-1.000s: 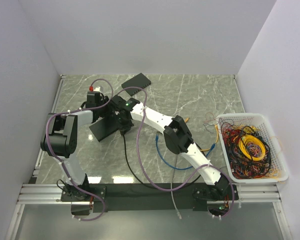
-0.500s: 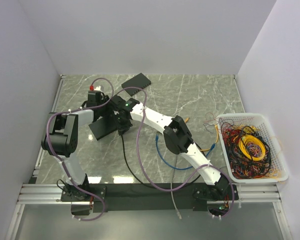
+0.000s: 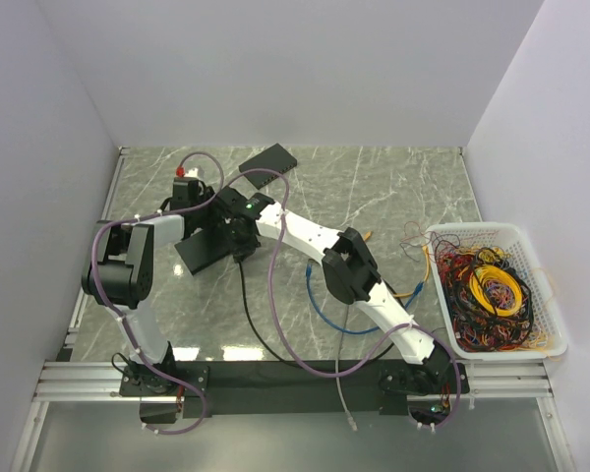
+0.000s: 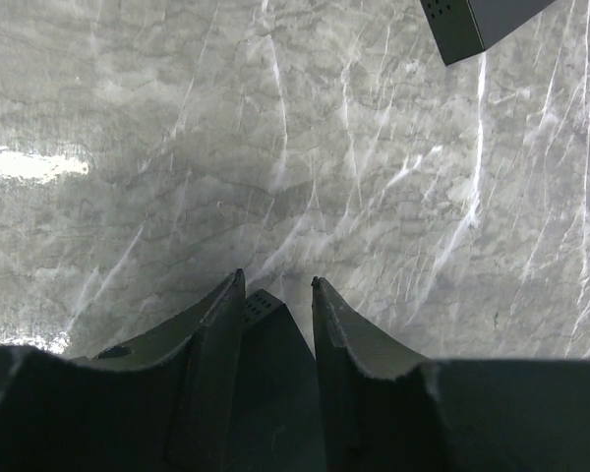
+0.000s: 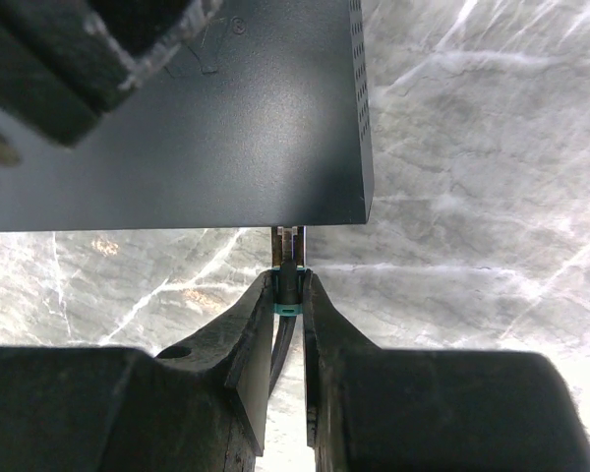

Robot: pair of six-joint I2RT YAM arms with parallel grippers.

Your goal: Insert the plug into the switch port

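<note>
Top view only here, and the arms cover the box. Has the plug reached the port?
Observer: Right wrist view: the clear plug meets the box edge; depth unclear.
Operator: Where are the right jaws gripping?
Observer: On the black cable, at its teal band just behind the plug.
Operator: Is the box braced?
Observer: Left wrist view: the left jaws close on a box corner.

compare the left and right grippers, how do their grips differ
The left gripper stands wider, jaws around a corner of the switch; the right gripper is pinched narrow on the plug. The left is still closing around the switch body; the right holds the plug at its edge. Only the right is closed on something at the switch.
</note>
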